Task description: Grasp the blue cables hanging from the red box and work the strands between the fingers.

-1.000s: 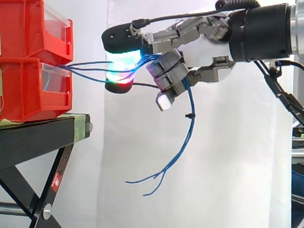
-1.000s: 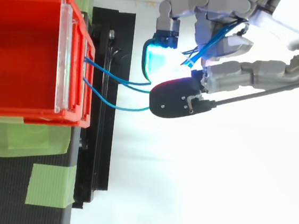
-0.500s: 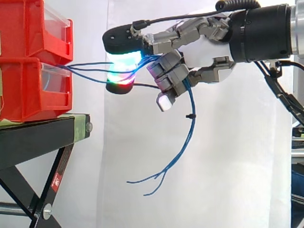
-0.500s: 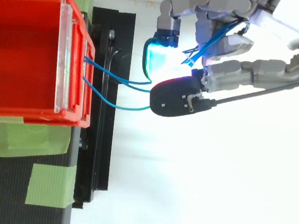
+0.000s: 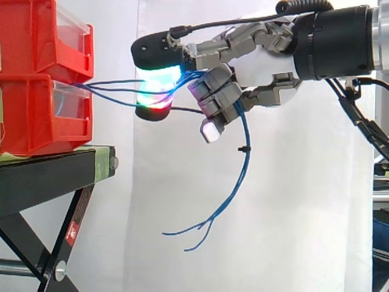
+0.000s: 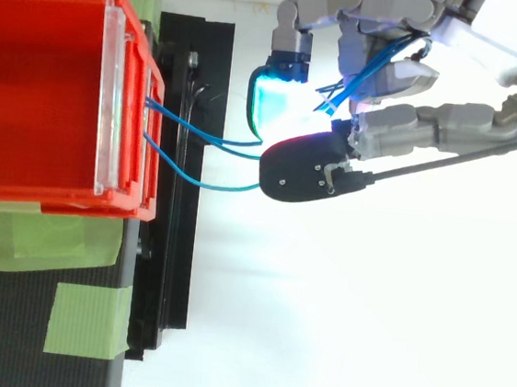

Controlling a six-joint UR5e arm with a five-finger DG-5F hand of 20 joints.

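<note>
Thin blue cables (image 5: 112, 90) run from the front of the red boxes (image 5: 42, 79) rightwards into my hand (image 5: 258, 67). The hand comes in from the right, its fingers curled round the strands, and the glowing fingertips (image 5: 155, 91) pinch them just off the boxes. Behind the fingers the loose cable ends (image 5: 234, 188) hang down and fan out at the bottom. In the top view the blue cables (image 6: 199, 141) leave the red box (image 6: 47, 97) at two spots and pass under the dark fingertip (image 6: 307, 173) of the hand (image 6: 410, 71).
The red boxes stand stacked on a black stand (image 5: 55, 176) with crossed legs. Green tape (image 6: 83, 318) marks the stand's top beside the box. A white curtain hangs behind. At the far right a cable and frame parts (image 5: 364, 128) slant down.
</note>
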